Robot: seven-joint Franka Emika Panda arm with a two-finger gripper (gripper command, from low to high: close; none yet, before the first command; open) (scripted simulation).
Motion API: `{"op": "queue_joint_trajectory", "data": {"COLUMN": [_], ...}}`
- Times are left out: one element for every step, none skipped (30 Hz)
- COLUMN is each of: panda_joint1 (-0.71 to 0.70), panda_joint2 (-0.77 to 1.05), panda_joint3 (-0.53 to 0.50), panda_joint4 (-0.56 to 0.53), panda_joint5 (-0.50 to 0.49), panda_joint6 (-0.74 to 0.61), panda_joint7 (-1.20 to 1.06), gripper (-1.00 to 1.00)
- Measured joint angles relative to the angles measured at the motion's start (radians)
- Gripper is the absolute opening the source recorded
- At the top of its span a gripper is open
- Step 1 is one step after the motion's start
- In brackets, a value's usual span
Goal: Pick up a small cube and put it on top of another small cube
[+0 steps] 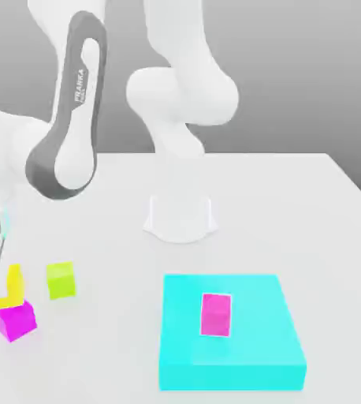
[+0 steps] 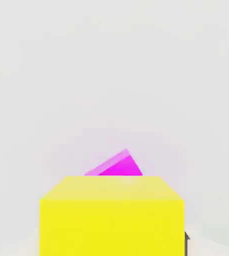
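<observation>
Lime cube (image 1: 61, 280), cyan slab (image 1: 231, 347), magenta block (image 1: 216, 314)

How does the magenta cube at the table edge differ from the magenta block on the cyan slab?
The magenta cube has equal sides; the magenta block is taller than it is wide. The cube sits on the white table at the exterior view's left, a yellow cube level just over its top; the block stands alone on the cyan slab. The block is the pinker of the two.

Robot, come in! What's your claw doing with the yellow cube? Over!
Yellow cube right under claw, grip unconfirmed. It is level, just over the magenta cube. Lime cube close by, apart. Over.
</observation>
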Motion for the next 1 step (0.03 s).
{"op": "queue_joint_trajectory", "data": {"panda_joint1": [0.0], "panda_joint2": [0.0], "panda_joint3": [0.0], "panda_joint4": [0.0], "panda_joint5": [0.0], "panda_joint6": [0.0], "panda_joint7": [0.0], "gripper": [1.0]}}
